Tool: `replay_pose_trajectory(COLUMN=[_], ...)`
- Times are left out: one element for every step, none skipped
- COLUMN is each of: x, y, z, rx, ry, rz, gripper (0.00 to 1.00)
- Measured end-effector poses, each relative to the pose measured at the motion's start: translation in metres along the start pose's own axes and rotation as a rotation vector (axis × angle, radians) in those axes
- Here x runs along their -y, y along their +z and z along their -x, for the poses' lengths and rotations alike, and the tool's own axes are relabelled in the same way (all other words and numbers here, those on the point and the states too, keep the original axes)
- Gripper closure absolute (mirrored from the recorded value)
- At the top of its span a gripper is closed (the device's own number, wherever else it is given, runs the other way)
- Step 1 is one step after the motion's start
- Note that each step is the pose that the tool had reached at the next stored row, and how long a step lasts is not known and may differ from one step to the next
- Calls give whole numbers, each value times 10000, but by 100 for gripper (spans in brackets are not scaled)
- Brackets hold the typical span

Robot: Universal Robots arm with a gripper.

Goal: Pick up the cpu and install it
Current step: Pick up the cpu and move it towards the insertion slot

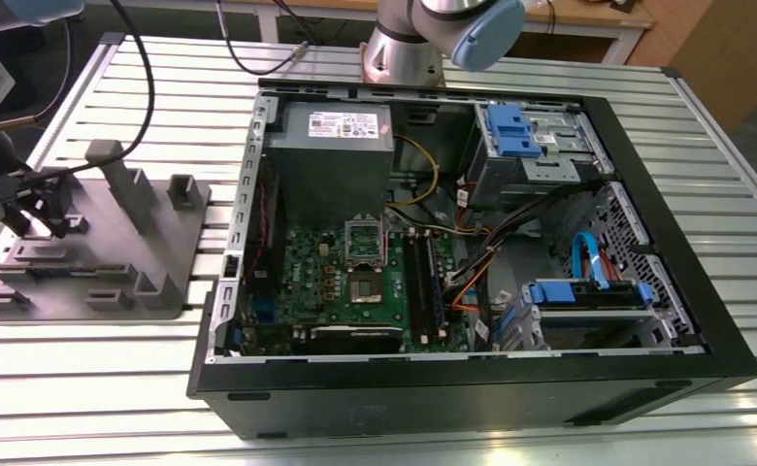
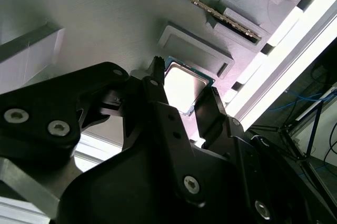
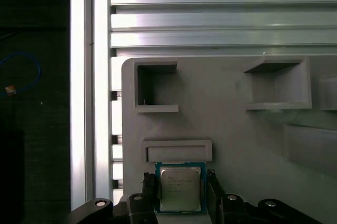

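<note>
I'm working over a slatted metal table point(image 1: 107, 388). The biggest thing on it is an open black computer case point(image 1: 482, 393) lying on its side. The arm's base point(image 1: 411, 44) stands just behind it in the exterior view. Inside the case there's a grey power supply box point(image 1: 333, 146) at the back. A green motherboard point(image 1: 352, 286) sits in front of it, with its processor socket point(image 1: 363, 254) near the middle of the board. Blue drive brackets point(image 1: 514, 131) and loose cables are toward the exterior view's right.

Beside the case, on the exterior view's left, a grey plastic fixture plate point(image 1: 158, 218) lies flat on the table, with upright blocks and pockets. The gripper point(image 1: 40, 225) is low over its far left part, well apart from the case.

In both wrist views the cpu point(image 3: 180, 191) point(image 2: 181, 89) is at the fixture point(image 3: 226, 129), just beside a low rectangular raised frame point(image 3: 177, 150). It is not in the case. Silvery top up, green edge showing.

The gripper point(image 3: 180, 182) has its two black fingers point(image 3: 149, 190) drawn in against opposite edges of the cpu, so it's pinched between them with only the chip's width of gap. I can't tell if the chip is lifted clear of the plate or resting on it.
</note>
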State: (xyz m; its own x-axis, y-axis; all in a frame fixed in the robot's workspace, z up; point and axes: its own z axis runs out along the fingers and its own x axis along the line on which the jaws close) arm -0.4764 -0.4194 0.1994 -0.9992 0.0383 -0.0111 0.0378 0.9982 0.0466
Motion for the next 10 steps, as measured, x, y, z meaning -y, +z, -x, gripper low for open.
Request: replay_pose_trajectory(x=[0, 0, 0, -1, 0, -1, -1, -1, -1, -1], y=[-2, -8, -9, -10, -12, -12, -13, -17, -18, -19], z=[0, 0, 0, 0, 0, 0, 0, 0, 0, 0], rx=[0, 0, 0, 0, -1, 0, 0, -1, 0, 0], ry=[0, 0, 0, 0, 0, 0, 0, 0, 0, 0], rz=[0, 0, 0, 0, -1, -1, 0, -1, -1, -2], gripper=[53, 53, 53, 53, 53, 53, 53, 53, 53, 53])
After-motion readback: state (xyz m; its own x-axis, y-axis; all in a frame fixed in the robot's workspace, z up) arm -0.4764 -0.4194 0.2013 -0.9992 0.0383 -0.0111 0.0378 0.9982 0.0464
